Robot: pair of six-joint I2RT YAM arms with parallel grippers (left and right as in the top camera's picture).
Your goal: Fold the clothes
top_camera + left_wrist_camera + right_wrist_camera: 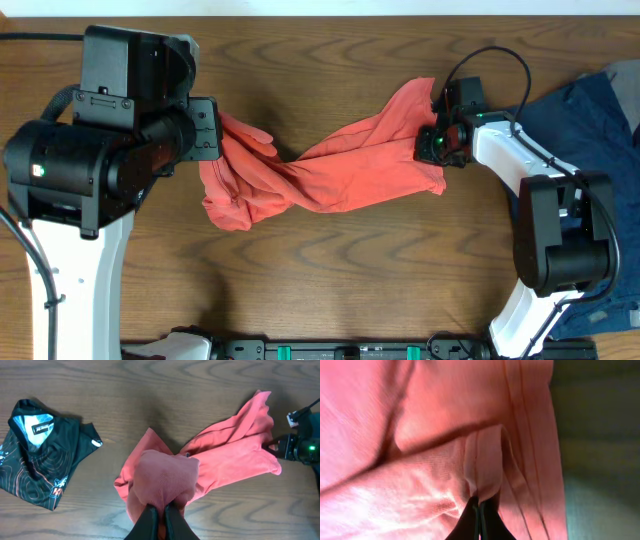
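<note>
The coral-red T-shirt (330, 165) rises from the wooden table to my left gripper, its right part lying on the table. No lettering shows on the shirt. My left gripper (215, 130) is shut on a bunch of the shirt's left end; in the left wrist view its fingers (161, 510) pinch the bunched cloth (165, 477). My right gripper (438, 140) is shut on the shirt's right edge; in the right wrist view its fingers (479, 505) pinch a fold of hemmed cloth (485, 460), which fills most of that frame.
A black garment with red-and-white print (40, 452) lies on the table in the left wrist view, hidden under the left arm in the overhead view. A navy blue garment (590, 120) lies at the right edge, under the right arm's base.
</note>
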